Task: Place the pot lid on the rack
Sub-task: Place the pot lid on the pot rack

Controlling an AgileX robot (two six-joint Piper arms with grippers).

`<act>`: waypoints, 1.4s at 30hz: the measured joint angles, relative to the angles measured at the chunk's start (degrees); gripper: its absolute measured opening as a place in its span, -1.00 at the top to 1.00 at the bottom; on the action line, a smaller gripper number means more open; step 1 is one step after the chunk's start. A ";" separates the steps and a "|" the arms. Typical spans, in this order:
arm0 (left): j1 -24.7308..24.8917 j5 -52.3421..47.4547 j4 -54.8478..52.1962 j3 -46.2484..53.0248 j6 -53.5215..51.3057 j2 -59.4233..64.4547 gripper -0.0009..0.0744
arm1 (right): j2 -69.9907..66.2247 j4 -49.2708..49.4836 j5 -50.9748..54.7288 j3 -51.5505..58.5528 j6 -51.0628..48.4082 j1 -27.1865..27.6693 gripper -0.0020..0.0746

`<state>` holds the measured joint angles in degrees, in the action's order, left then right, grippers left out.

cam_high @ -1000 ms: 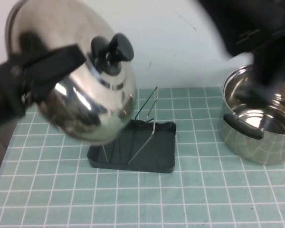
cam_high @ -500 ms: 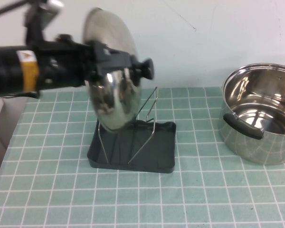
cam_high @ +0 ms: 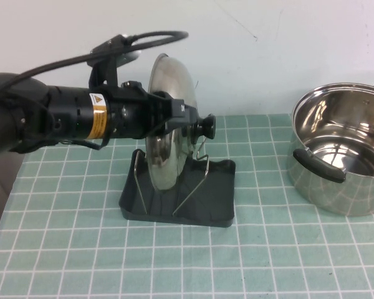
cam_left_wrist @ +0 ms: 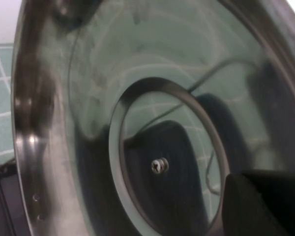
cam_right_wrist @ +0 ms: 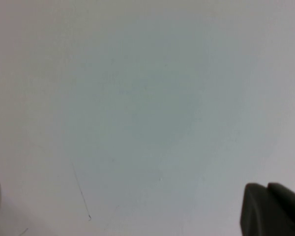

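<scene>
Over the rack (cam_high: 177,196), the level left hand (cam_high: 177,116) grips the upright pot lid (cam_high: 168,124).

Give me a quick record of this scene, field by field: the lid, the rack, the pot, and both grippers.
lid: pot lid stands on edge, black knob facing the pot side, lower rim down among the rack's wires
rack: rack, dark tray with wire loops, on the green grid mat
pot: steel pot open, no lid, to the right of the rack
left gripper: left gripper at the lid's upper part, gripping the lid
right gripper: not visible in the high view; only a dark tip shows in the right wrist view, facing a plain wall
task state: lid in the rack, not yet released
</scene>
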<state>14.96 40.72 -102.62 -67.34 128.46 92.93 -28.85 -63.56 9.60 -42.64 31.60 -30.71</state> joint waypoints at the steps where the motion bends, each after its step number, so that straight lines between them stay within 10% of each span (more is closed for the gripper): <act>1: 0.11 -0.09 0.00 0.00 -0.58 0.26 0.70 | 0.00 0.00 0.00 0.10 0.14 0.00 0.95; 32: 1.49 -0.37 0.00 -0.09 -14.10 5.43 0.68 | 0.00 -0.35 -5.12 0.23 1.99 0.00 0.95; 42: 1.49 -3.34 0.70 -0.09 -20.24 5.43 -0.38 | 0.00 -0.35 -6.11 0.23 2.03 0.00 0.95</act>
<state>16.45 37.38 -101.92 -67.43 108.22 98.36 -28.85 -63.91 3.49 -42.41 33.63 -30.71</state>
